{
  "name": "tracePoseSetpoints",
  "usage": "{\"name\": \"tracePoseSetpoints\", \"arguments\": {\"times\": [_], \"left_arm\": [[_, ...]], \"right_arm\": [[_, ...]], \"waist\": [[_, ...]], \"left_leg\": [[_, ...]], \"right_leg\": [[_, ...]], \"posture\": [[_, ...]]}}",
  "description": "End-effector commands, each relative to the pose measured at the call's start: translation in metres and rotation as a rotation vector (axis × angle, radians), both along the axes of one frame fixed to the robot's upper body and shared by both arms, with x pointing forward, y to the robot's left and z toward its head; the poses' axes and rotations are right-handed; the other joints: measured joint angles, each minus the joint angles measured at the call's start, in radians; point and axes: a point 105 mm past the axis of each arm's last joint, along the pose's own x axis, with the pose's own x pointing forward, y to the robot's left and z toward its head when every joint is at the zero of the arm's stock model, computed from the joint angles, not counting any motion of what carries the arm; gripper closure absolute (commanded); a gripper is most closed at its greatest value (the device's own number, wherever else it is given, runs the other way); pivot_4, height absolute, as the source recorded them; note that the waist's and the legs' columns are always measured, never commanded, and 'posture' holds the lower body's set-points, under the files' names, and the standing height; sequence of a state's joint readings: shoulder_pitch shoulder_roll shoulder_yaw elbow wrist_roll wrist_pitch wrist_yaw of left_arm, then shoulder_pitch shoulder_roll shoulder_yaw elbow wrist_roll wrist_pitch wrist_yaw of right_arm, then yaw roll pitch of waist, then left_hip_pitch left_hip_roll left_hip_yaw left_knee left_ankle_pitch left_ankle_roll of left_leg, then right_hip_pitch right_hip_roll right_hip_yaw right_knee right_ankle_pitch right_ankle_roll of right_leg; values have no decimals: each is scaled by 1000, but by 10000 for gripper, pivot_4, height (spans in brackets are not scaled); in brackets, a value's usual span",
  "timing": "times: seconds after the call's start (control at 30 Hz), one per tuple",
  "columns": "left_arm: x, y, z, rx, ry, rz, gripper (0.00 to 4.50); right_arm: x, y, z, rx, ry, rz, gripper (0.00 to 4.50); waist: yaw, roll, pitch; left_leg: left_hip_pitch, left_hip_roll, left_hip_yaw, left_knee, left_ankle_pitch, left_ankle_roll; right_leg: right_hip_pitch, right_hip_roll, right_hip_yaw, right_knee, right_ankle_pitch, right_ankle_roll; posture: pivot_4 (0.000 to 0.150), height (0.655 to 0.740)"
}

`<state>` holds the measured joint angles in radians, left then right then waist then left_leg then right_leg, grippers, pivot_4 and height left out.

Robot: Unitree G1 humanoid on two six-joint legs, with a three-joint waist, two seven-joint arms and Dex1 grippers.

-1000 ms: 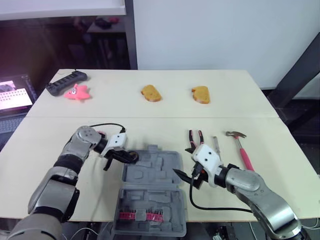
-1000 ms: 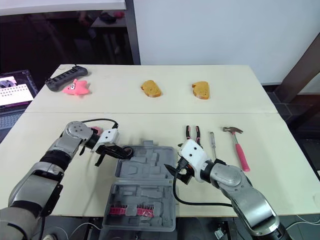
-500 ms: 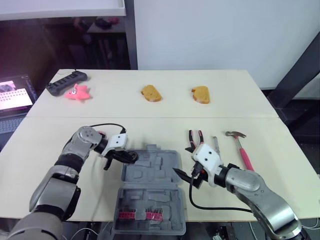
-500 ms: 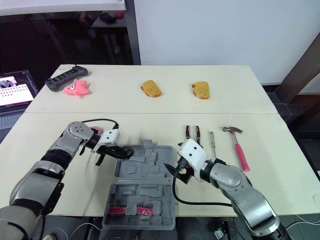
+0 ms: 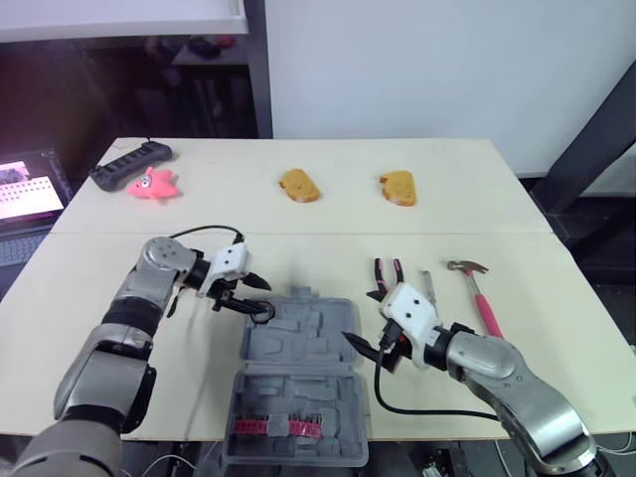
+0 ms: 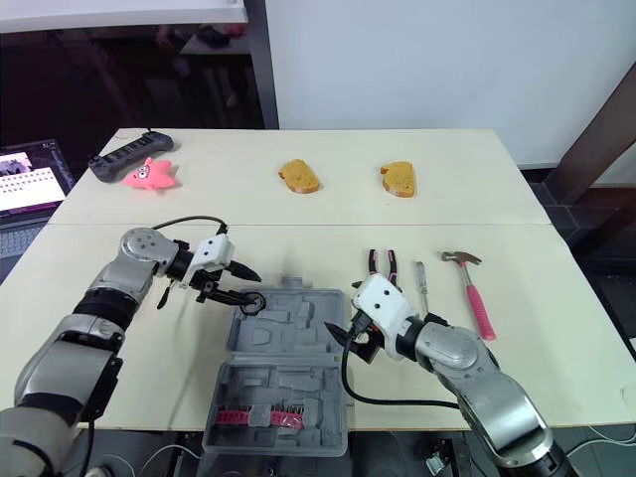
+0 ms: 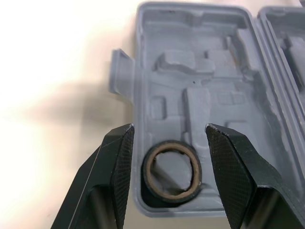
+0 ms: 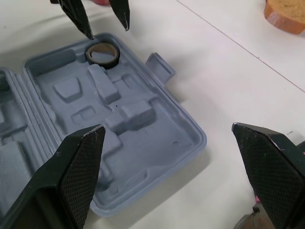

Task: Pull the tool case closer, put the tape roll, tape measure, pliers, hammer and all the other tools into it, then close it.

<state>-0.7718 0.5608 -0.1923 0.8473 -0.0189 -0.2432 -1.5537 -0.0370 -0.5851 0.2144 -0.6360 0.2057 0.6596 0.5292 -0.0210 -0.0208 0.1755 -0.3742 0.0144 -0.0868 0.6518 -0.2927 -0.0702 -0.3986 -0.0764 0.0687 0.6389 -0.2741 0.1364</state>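
Tape roll (image 7: 171,168) lies in the far left corner of the tool case (image 6: 288,343), untouched between the spread fingers of the left gripper (image 6: 248,285). Right gripper (image 6: 346,344) hangs wide open at the case's right edge. A crooked lift-off could snag the roll and flick it out.

Grey tool case (image 5: 298,343) open — black tape roll (image 7: 148,180) in its corner; pliers (image 5: 386,273), hammer (image 5: 483,300) beside.
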Motion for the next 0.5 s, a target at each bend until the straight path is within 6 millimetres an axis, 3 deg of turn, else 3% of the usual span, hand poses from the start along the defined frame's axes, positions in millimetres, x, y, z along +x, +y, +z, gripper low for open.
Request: {"name": "tracePoseSetpoints", "arguments": {"times": [0.03,0.47,0.5], "left_arm": [[1,4,5,-40,-30,35,19835],[2,4,-3,-80,-53,95,19835],[2,4,-3,-84,-52,97,22174]], "right_arm": [[0,5,8,18,-41,23,0],[1,5,8,16,-45,23,0],[1,5,8,15,-45,22,0]], "waist": [[1,0,0],[4,0,0],[4,0,0]], "left_leg": [[0,0,0,0,0,0],[0,0,0,0,0,0],[0,0,0,0,0,0]], "right_leg": [[0,0,0,0,0,0],[0,0,0,0,0,0],[0,0,0,0,0,0]], "posture": [[1500,7400],[1500,7400],[1500,7400]]}}
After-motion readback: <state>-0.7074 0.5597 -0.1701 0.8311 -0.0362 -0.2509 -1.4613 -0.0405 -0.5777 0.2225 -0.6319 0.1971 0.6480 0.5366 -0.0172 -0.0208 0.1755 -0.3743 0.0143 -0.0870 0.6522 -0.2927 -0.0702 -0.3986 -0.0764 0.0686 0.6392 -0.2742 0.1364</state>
